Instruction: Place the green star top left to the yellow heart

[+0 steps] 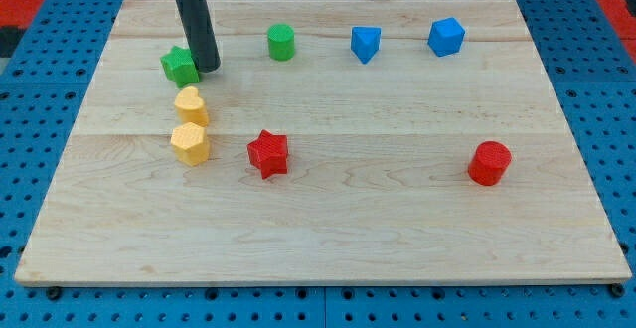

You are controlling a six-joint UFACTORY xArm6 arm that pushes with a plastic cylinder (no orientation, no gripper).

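Touching green star (180, 65) with my tip (208, 68), at its right edge.
Star sits just above yellow heart (190, 103), slightly left; no gripper, only rod.

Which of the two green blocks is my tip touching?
The green star, at the view's left: my tip sits against its right side. The green cylinder stands apart.

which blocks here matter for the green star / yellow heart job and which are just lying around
Part of the job:
green star
yellow heart, just below the star
my tip, at the star's right side

Just lying about:
yellow hexagon
red star
red cylinder
green cylinder
two blue blocks near the view's top
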